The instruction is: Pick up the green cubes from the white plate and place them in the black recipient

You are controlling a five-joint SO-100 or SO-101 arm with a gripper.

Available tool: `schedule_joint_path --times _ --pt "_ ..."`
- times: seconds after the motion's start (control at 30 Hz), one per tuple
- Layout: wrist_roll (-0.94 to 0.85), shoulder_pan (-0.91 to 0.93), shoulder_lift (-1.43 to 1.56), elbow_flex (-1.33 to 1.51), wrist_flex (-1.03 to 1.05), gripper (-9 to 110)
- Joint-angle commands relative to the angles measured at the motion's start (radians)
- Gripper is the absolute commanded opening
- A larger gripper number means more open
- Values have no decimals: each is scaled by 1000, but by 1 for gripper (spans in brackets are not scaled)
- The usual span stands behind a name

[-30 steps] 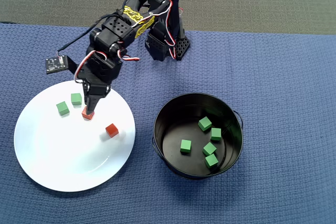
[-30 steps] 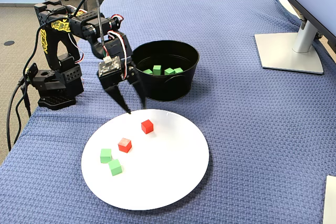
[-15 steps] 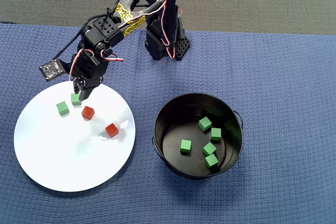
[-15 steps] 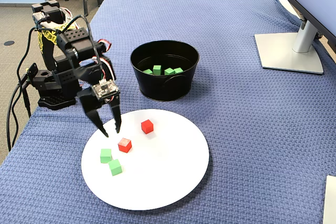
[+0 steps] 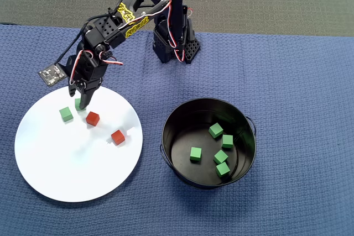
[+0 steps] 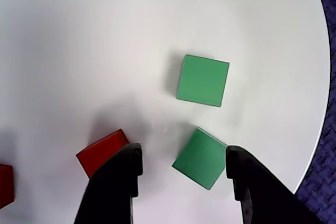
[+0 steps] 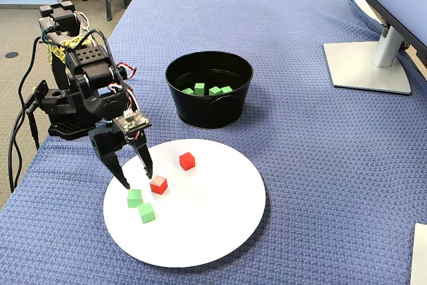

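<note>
Two green cubes lie on the white plate [image 5: 55, 169]: one [image 5: 66, 114] in the open, the other [image 5: 78, 103] partly under my gripper [image 5: 82, 102]. In the wrist view the gripper [image 6: 184, 167] is open, low over the plate [image 6: 79, 51]. Its fingers straddle one tilted green cube [image 6: 200, 157], which sits close to the right finger. The other green cube [image 6: 202, 80] lies just beyond. The fixed view shows the gripper [image 7: 137, 179] just above both cubes [image 7: 135, 197] [image 7: 146, 213]. The black recipient [image 5: 164, 136] [image 7: 207, 108] holds several green cubes [image 5: 195, 154].
Two red cubes [image 5: 92, 118] [image 5: 118, 137] lie on the plate; one [image 6: 102, 151] is beside my left finger. The arm base [image 5: 174, 42] stands behind the bucket. A monitor stand [image 7: 367, 65] is at the far right on the blue cloth.
</note>
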Motion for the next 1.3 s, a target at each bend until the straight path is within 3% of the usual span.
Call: schedule_joint_path --times 0.0,0.63,1.27 --pt "-11 15 5 6 -40 21" --pt "589 40 -9 40 -61 18" --pt "646 29 -64 74 -80 17"
